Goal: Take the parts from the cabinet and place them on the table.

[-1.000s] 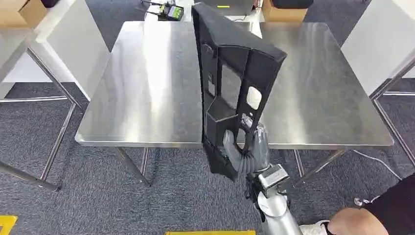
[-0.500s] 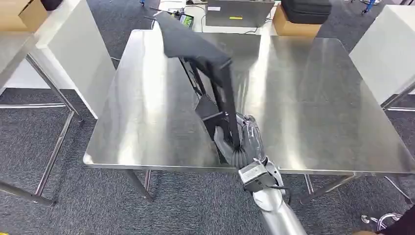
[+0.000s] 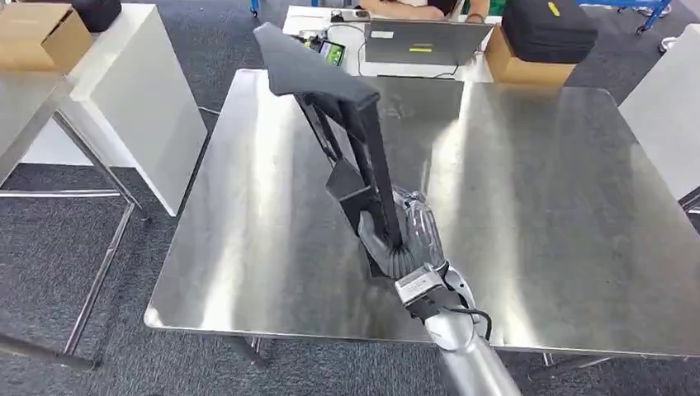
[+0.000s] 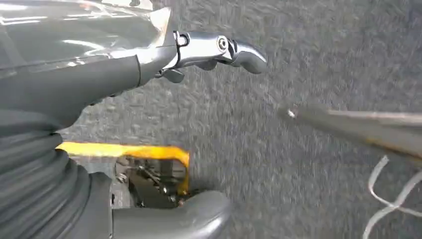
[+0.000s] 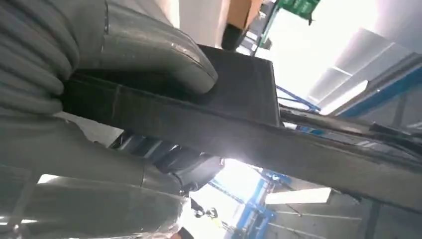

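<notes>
A long black plastic part [image 3: 330,99] with cut-outs stands tilted above the steel table [image 3: 561,206], its top leaning toward the far left. My right hand [image 3: 404,235] grips its lower end, over the near middle of the table. In the right wrist view the thumb [image 5: 154,47] presses on the dark part [image 5: 239,124]. My left hand [image 4: 99,64] hangs over the grey carpet with its fingers [image 4: 219,50] apart and nothing in them.
A laptop [image 3: 425,41], a black case [image 3: 549,29] and a cardboard box [image 3: 516,62] lie beyond the table's far edge. A white cabinet [image 3: 136,91] and another steel table [image 3: 25,107] stand at the left. A yellow-edged machine part is under my left hand.
The camera has moved forward, so the table now sits nearer and lower in view. My right hand carried the black part out over the table, and the part turned and tipped to the far left.
</notes>
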`<action>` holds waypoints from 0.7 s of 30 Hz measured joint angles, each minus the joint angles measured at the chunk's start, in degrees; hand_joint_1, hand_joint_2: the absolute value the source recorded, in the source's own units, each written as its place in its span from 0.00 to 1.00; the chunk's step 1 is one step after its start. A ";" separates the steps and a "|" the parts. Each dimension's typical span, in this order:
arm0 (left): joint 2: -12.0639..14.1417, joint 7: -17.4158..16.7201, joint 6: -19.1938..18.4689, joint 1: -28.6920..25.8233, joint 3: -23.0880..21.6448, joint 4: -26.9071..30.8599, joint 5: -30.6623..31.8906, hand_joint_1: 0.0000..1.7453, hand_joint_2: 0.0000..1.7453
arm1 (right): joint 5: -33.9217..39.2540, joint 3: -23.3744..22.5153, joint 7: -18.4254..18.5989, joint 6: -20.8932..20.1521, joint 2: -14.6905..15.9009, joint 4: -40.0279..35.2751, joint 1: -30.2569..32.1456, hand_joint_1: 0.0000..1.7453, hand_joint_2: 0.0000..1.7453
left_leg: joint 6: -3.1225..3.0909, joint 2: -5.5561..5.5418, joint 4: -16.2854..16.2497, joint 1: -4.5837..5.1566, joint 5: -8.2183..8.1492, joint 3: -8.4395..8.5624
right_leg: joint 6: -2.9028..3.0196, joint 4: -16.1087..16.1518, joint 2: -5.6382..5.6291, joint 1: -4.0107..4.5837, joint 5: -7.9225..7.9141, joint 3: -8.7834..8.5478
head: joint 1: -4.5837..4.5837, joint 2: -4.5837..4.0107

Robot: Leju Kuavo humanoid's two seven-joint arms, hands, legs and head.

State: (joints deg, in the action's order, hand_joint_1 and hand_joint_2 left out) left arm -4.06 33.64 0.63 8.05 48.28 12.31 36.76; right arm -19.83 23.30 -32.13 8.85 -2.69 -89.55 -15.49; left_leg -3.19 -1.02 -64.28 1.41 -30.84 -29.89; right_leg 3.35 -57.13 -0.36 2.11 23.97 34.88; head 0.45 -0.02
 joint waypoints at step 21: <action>0.35 -5.20 2.29 1.82 -0.22 -0.13 2.80 0.00 1.00 | -37.85 15.55 25.66 3.78 -5.43 24.81 -23.30 1.00 1.00 | 1.94 1.48 6.40 -3.52 6.89 -6.43 | -5.47 -17.98 -0.23 -2.82 11.12 5.63 | -0.19 0.02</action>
State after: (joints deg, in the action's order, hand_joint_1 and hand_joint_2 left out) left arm -3.72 28.43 2.93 9.87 48.06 12.17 39.56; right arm -57.68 38.85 -6.47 12.63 -8.11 -64.74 -38.79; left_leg -1.25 0.46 -57.88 -2.11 -23.95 -36.32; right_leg -2.12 -75.11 -0.59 -0.71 35.08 40.52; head 0.26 0.00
